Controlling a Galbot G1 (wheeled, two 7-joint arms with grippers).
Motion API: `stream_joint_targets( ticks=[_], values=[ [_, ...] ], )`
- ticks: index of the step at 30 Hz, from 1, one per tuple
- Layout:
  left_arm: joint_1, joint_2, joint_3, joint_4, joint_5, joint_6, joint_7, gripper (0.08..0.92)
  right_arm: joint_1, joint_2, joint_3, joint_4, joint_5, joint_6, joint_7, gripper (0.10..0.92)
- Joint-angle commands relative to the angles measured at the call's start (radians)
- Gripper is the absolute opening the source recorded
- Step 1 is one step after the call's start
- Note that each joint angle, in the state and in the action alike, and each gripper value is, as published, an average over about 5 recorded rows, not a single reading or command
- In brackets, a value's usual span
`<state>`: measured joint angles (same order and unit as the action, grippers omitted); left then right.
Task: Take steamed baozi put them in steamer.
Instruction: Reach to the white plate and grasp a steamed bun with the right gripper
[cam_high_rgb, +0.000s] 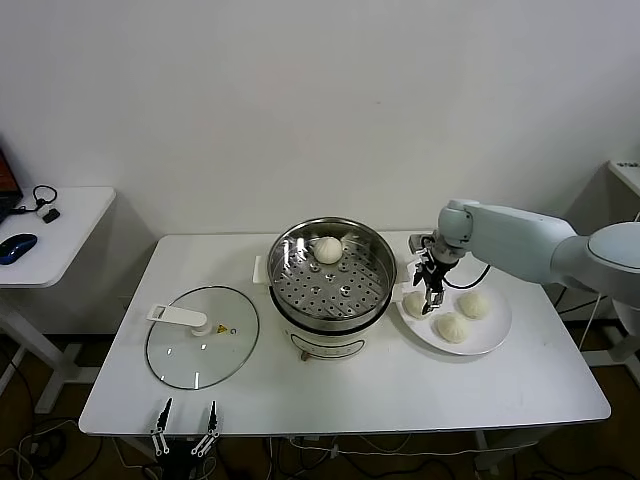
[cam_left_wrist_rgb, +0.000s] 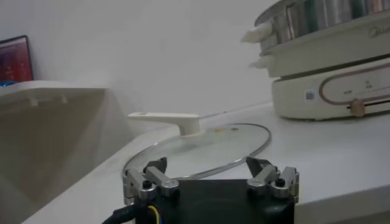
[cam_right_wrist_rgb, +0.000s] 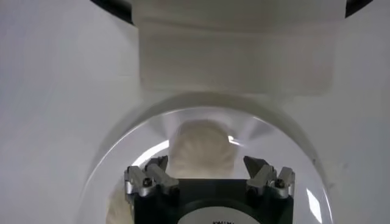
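The steamer (cam_high_rgb: 300, 285) stands mid-table with one steamed baozi (cam_high_rgb: 328, 249) on its perforated tray. Three more baozi lie on a white plate (cam_high_rgb: 495, 335) to its right: one nearest the steamer (cam_high_rgb: 413, 304), one farther right (cam_high_rgb: 474, 304), one at the front (cam_high_rgb: 452, 327). My right gripper (cam_high_rgb: 432, 298) hangs open just above the baozi nearest the steamer. In the right wrist view that baozi (cam_right_wrist_rgb: 202, 146) lies between and beyond the spread fingers of the right gripper (cam_right_wrist_rgb: 207, 165), untouched. My left gripper (cam_high_rgb: 185, 425) is parked open just over the table's front edge.
A round glass lid (cam_high_rgb: 203, 336) with a white handle lies flat on the table left of the steamer; in the left wrist view the lid (cam_left_wrist_rgb: 207, 146) is just beyond the left gripper (cam_left_wrist_rgb: 207, 169), with the steamer's base (cam_left_wrist_rgb: 329, 85) behind. A side desk (cam_high_rgb: 50, 225) stands at far left.
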<state>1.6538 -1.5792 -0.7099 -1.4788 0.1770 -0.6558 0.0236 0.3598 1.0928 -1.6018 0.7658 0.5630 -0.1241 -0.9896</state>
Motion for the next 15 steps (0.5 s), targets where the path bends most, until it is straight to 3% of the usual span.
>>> stream_joint_targets(
  ticks=[1,11,15],
  values=[
    [0.001,0.002,0.000,0.002,0.000,-0.001,0.000,0.823,-0.050,0.013,0.052,-0.053,-0.023,0.003,0.006,0.823],
    [0.001,0.004,-0.001,0.000,0.001,0.001,0.000,0.823,-0.053,0.017,0.051,-0.057,-0.039,0.003,-0.002,0.811],
    [0.000,0.003,-0.001,0.001,0.002,0.001,-0.001,0.823,-0.051,0.017,0.051,-0.057,-0.045,0.004,-0.006,0.732]
  ],
)
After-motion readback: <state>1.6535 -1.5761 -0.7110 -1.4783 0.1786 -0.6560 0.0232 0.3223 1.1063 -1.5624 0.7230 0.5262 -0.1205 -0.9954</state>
